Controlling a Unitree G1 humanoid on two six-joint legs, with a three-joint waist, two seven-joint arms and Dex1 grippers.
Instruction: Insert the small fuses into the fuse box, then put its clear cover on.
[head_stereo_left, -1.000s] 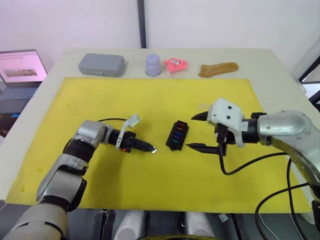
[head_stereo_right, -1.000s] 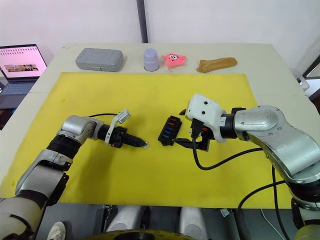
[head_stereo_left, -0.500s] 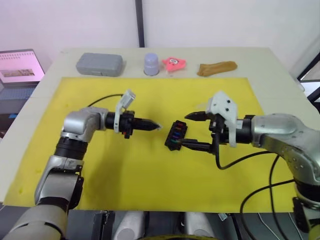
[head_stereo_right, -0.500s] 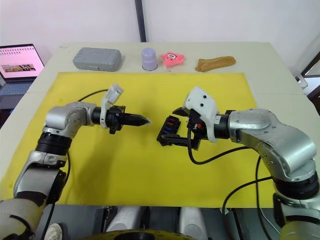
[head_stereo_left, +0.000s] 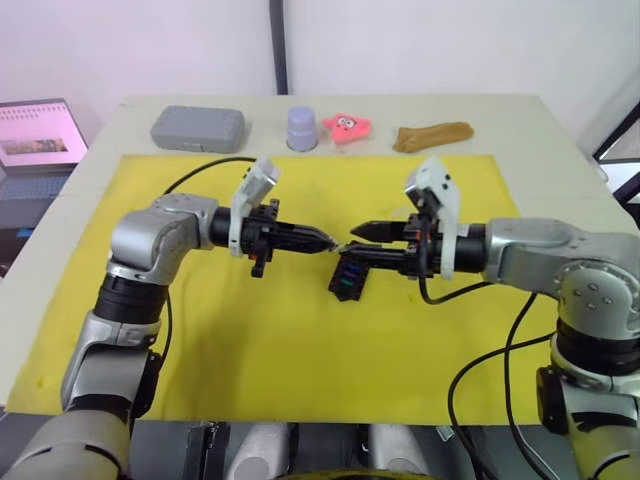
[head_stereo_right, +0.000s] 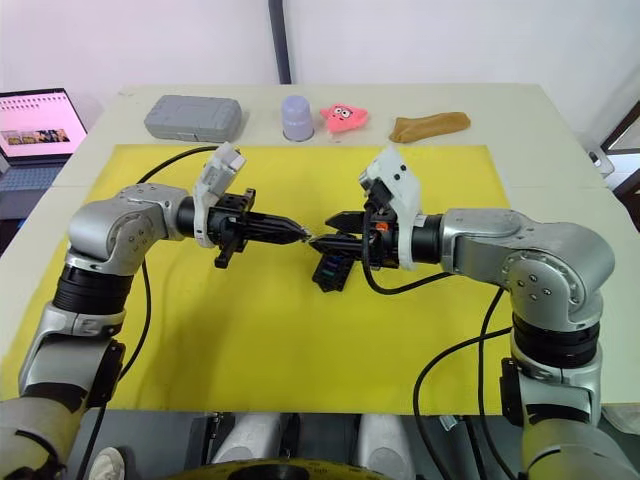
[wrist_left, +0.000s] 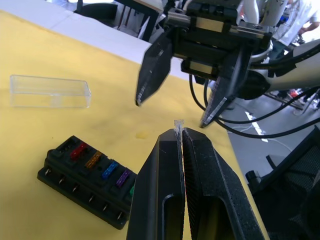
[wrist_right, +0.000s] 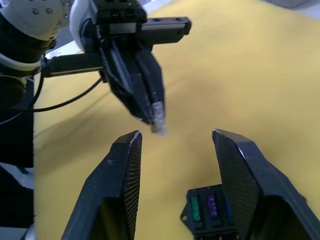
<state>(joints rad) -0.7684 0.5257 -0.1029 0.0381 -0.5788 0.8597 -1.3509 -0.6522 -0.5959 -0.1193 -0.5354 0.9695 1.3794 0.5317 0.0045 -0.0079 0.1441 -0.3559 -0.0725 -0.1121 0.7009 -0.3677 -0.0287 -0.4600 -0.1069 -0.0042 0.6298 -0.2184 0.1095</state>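
Note:
The black fuse box (head_stereo_left: 347, 278) lies on the yellow mat (head_stereo_left: 250, 340), with red, amber, blue, purple and green small fuses (wrist_left: 102, 167) in its slots. My left gripper (head_stereo_left: 333, 244) hovers well above it, shut on a small pale fuse (wrist_left: 178, 125) that sticks out of its tips. My right gripper (head_stereo_left: 350, 240) faces it tip to tip, open, its fingers (wrist_right: 127, 165) on either side of that fuse (wrist_right: 158, 120) without touching it. The clear cover (wrist_left: 50, 91) lies flat on the mat beside the fuse box.
Along the far table edge stand a grey case (head_stereo_left: 198, 128), a lavender cup (head_stereo_left: 303, 128), a pink toy (head_stereo_left: 348, 127) and a brown object (head_stereo_left: 435, 136). A laptop (head_stereo_left: 38, 135) sits off the table at the far left.
My left gripper has risen and moved right with the fuse to a spot over the fuse box. My right gripper has lifted and moved in to meet it, closing partway.

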